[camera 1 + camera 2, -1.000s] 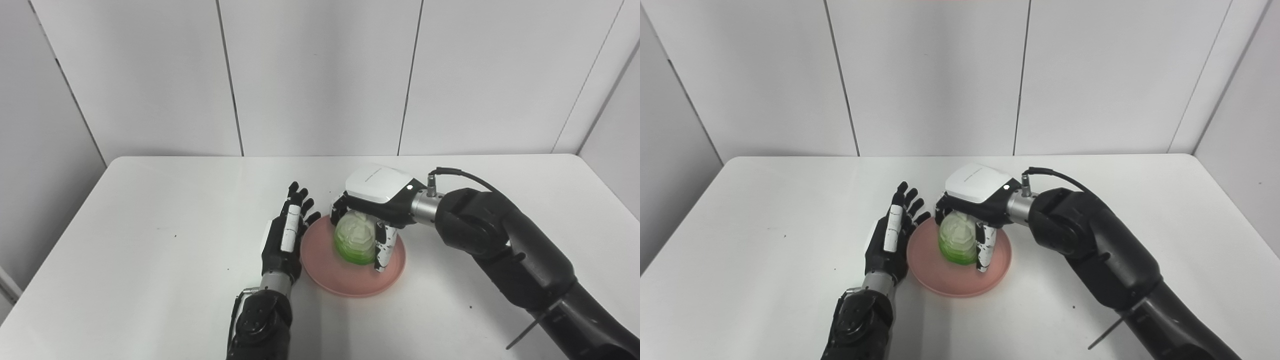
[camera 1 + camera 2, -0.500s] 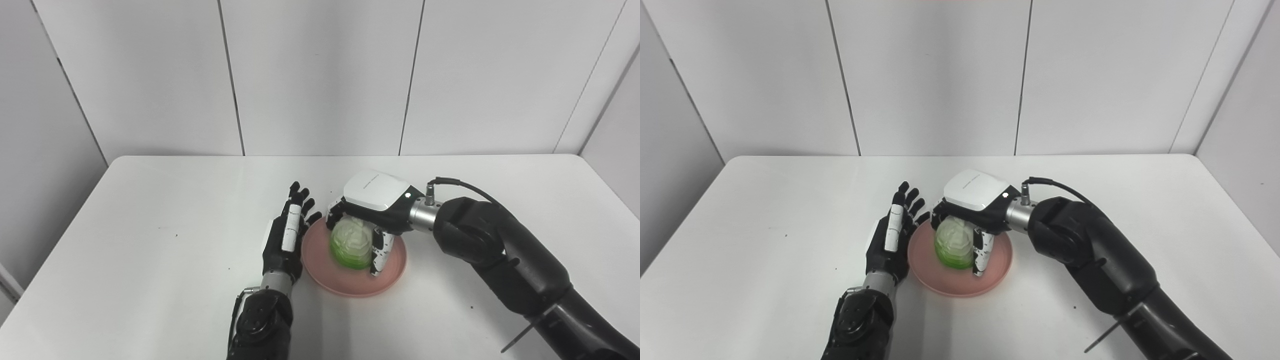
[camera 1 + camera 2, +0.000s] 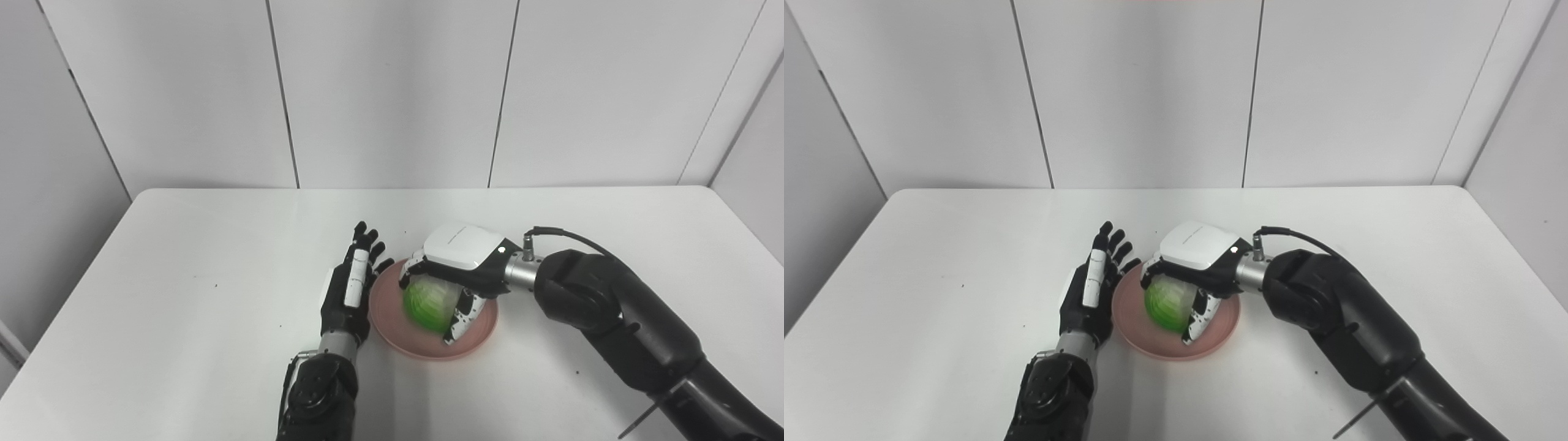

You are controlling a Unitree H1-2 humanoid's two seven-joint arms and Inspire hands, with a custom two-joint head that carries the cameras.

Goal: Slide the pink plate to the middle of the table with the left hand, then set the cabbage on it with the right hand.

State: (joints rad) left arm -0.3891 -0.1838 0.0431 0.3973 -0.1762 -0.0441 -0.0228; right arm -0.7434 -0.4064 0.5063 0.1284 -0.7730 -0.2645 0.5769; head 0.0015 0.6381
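Observation:
A pink plate [image 3: 392, 327] lies near the middle of the white table. A green cabbage [image 3: 427, 302] rests on the plate, lying tilted on its side. My right hand [image 3: 458, 263] is over the cabbage from the right, its fingers still curled around it. My left hand [image 3: 350, 288] is open, fingers straight, standing on edge against the plate's left rim; it also shows in the right eye view [image 3: 1093, 288]. The cabbage shows in the right eye view [image 3: 1165, 303] under the right hand [image 3: 1197, 254].
The white table [image 3: 184, 275] stretches wide to the left and right of the plate. Grey wall panels stand right behind its far edge. A cable runs from the right wrist [image 3: 554, 233].
My right hand has lowered the cabbage onto the plate and tipped it over to the left. The left hand has not moved.

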